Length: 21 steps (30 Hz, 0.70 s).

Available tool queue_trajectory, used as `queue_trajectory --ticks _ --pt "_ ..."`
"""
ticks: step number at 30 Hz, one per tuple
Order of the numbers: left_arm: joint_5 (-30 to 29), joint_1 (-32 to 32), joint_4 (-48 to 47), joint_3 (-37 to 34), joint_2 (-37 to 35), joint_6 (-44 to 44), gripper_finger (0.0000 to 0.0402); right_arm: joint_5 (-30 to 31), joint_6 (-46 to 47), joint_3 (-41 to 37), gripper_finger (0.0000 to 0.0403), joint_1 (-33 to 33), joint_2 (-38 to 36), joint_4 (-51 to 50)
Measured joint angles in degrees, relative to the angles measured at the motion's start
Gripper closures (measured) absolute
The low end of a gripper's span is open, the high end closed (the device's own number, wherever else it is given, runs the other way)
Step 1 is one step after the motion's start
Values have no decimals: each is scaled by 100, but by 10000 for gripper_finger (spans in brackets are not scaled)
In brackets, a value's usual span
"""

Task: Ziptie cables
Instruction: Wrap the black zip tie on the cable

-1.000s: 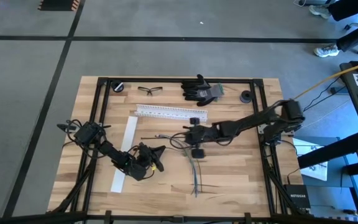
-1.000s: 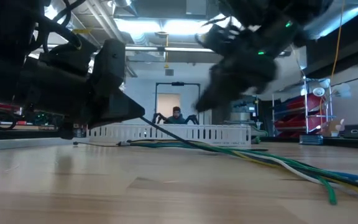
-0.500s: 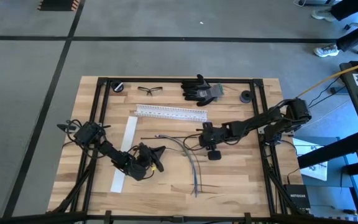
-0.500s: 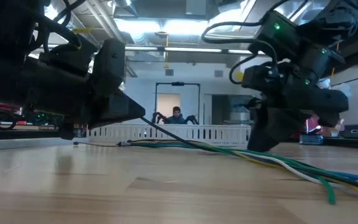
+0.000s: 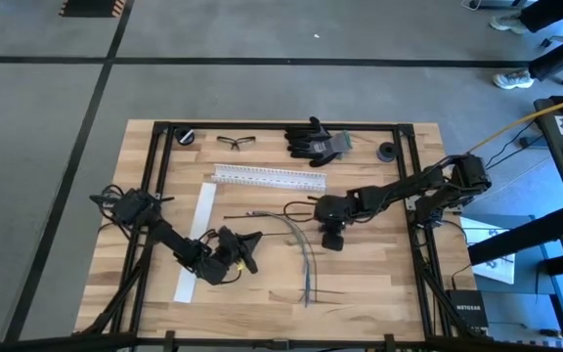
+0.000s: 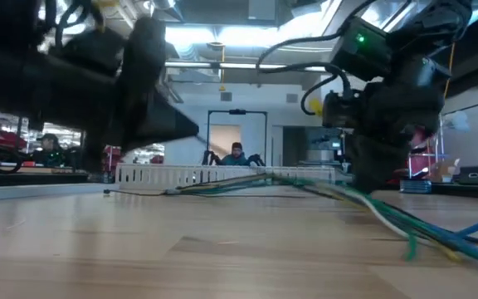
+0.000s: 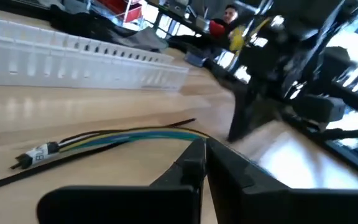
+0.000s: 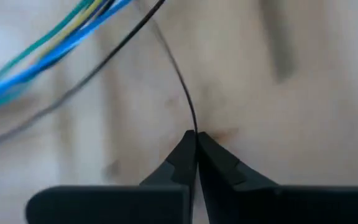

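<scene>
Wooden tabletop (image 5: 360, 274) framed by black rails sits mid-frame in the high view, on a grey concrete floor crossed by dark lines. Along its upper edge lie safety glasses (image 5: 236, 142), a black glove (image 5: 313, 140) and a small black disc (image 5: 387, 152). Below them a white slotted rail (image 5: 268, 177) lies horizontally, and a flat white strip (image 5: 194, 241) runs diagonally at centre left. The cables (image 5: 301, 249) curve from the table's centre toward the lower edge, with a thin black wire (image 5: 262, 216) branching left of them. The right gripper (image 5: 323, 208) sits right of the cables' curved middle, fingers together. The left gripper (image 5: 250, 241), also closed, hovers left of the cables, a thin dark strand running from its fingertips to them.

Low view: pale wood fills the lower half; behind it, a workshop with ceiling lights, a doorway and a seated person (image 6: 236, 154) at centre. The rail (image 6: 222, 175) spans mid-frame. The cables (image 6: 405, 224) run from centre to lower right. The right gripper's body (image 6: 388, 108) stands upper right, the left arm (image 6: 98, 75) upper left.

Left wrist view: the closed fingers (image 7: 219, 165) point over the wood toward the cables (image 7: 123, 138), rail (image 7: 73, 59) behind.

Right wrist view: the fingers (image 8: 213, 163) are pinched on the thin black wire (image 8: 182, 87); blue, green and yellow cables (image 8: 36, 56) cross the upper left.
</scene>
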Motion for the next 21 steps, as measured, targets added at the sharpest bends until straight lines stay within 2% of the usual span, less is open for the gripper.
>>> queue_trajectory --ticks 3,6,9,12,14,18,21 --pt "32 -11 -94 -1 -187 -276 401 -1015 522 84 402 16 14 -333" --pt "199 46 -872 3 -323 -1005 401 -1799 642 83 403 32 20 -643" --pt "679 167 -1986 9 -319 -2358 401 -2064 723 83 403 32 20 -1127" --pt "865 253 -3033 209 -347 -3032 401 -2103 733 85 403 31 17 -1423" --pt "892 314 -3326 351 -335 -3033 401 -2082 732 85 403 31 17 -1376" --pt "1372 500 -3323 706 -308 -2276 401 -1813 635 89 402 31 17 -839" --pt "1594 626 -3430 921 -291 -1875 401 -1706 438 89 402 28 15 -844"
